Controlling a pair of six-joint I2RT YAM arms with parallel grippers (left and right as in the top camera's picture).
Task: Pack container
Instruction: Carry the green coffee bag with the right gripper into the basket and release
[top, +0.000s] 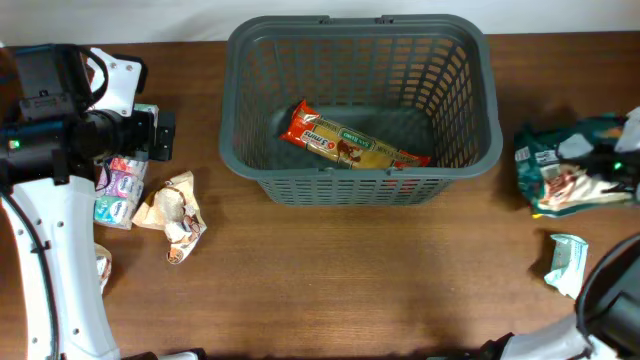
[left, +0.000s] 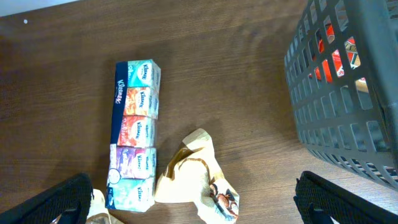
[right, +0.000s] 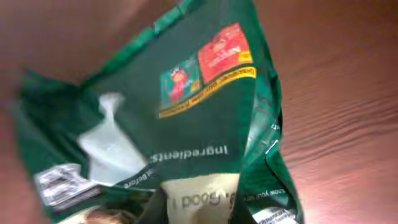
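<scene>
The container, a dark grey slotted basket (top: 360, 100), stands at the back centre. An orange snack packet (top: 350, 143) lies on its base. My left gripper (top: 160, 135) is open and empty, hovering left of the basket. In the left wrist view its fingers (left: 193, 202) spread wide over a crumpled cream packet (left: 193, 180), with a tissue multipack (left: 134, 130) beside it and the basket wall (left: 348, 106) at right. My right gripper (top: 622, 155) is at the far right edge, shut on a green snack packet (top: 565, 170), which fills the right wrist view (right: 186, 124).
The cream packet (top: 175, 212) and tissue multipack (top: 120, 190) lie left of the basket. A small white and teal packet (top: 568, 262) lies at the front right. Another pale packet (top: 103, 268) sits by the left arm.
</scene>
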